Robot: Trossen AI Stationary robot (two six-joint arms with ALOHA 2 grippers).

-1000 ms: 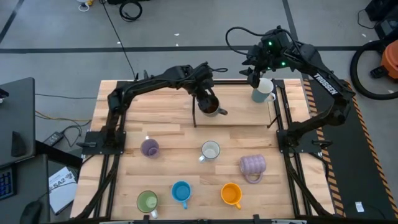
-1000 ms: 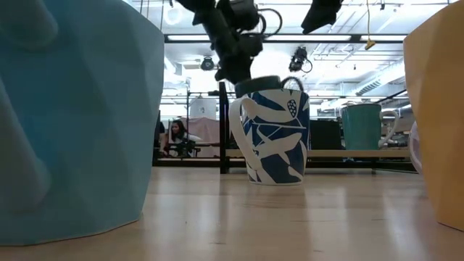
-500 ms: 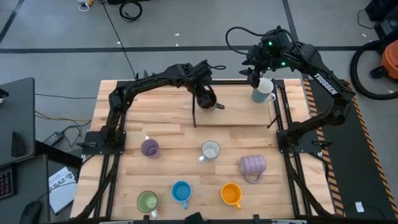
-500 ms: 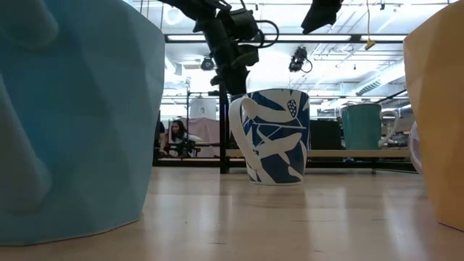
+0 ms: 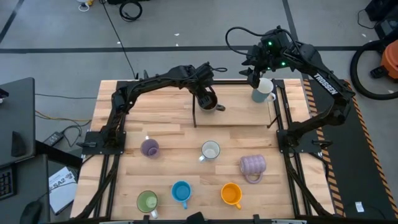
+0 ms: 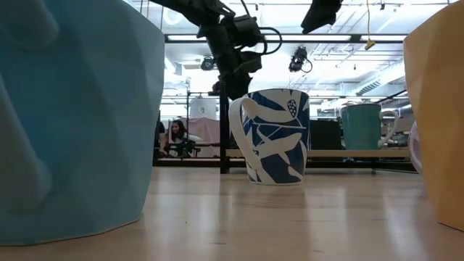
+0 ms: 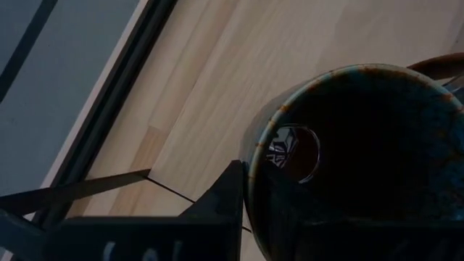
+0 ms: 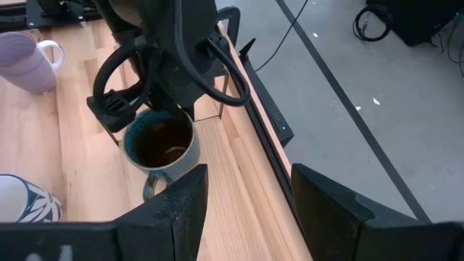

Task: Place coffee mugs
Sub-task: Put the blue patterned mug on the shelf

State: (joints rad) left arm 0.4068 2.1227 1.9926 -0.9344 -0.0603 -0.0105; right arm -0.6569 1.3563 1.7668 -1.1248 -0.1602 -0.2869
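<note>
A dark grey-brown mug (image 5: 210, 102) is over the raised wooden shelf (image 5: 239, 112) at the table's far side, with my left gripper (image 5: 204, 93) shut on its rim. Whether its base touches the shelf, I cannot tell. In the low view the patterned white mug hides it. A pale teal mug (image 5: 262, 91) stands on the shelf's right end. Above that mug my right gripper (image 8: 246, 217) hangs open, touching nothing. Six more mugs are on the near half of the table: lilac (image 5: 149, 147), patterned white (image 5: 211, 150), ribbed lavender (image 5: 252, 164) (lying on its side), green (image 5: 147, 201), blue (image 5: 181, 191) and orange (image 5: 231, 194). My left gripper holds the dark mug by its rim (image 7: 250, 156), on the side opposite the handle (image 8: 148, 185). One finger (image 7: 228, 206) lies outside the wall; the other is lost in the dark inside. The fingers come steeply from above, slanting in from the table's left. The mug's mouth faces up.
The shelf stands on thin black legs (image 5: 194, 117). Black frame rails (image 5: 283, 112) run along both sides of the table. Bare shelf top lies between the dark mug and the teal one. A person sits in the room far behind the table (image 6: 176, 138).
My left gripper has gone down toward the shelf with the dark mug, still shut on its rim. In the low view the mug's rim, seen above the patterned white mug a second ago, has sunk behind it.
</note>
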